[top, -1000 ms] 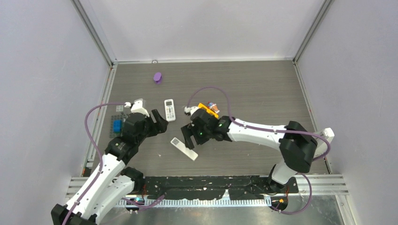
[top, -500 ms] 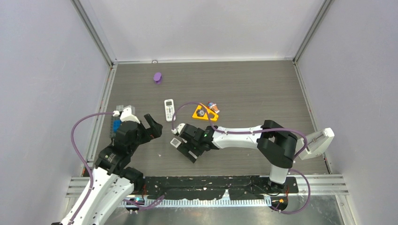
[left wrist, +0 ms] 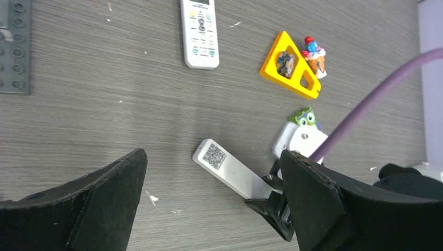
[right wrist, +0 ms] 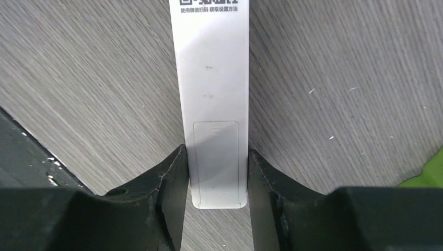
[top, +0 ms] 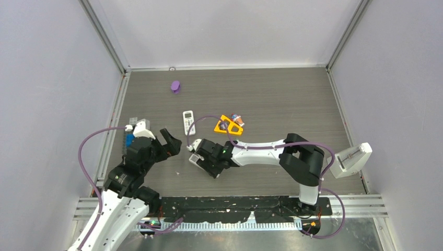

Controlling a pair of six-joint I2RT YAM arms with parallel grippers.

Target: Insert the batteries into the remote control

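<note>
pinching with the right gripper (right wrist: pixel 216 157) the cover end of the face-down white remote (right wrist: pixel 211 68) at near centre, no longer hanging wide just beyond it as a second ago; gaping fully at the left gripper (left wrist: pixel 213 156), drawn back toward the near left.

A yellow triangle block (left wrist: pixel 298 75) lies on the grey wooden table (top: pixel 282 99). A small red-capped figurine (left wrist: pixel 313 55) sits just beside it. A purple lump (top: pixel 175 86) lies well apart toward the back left, and a grey studded plate (left wrist: pixel 13 47) lies far to its left.
</note>
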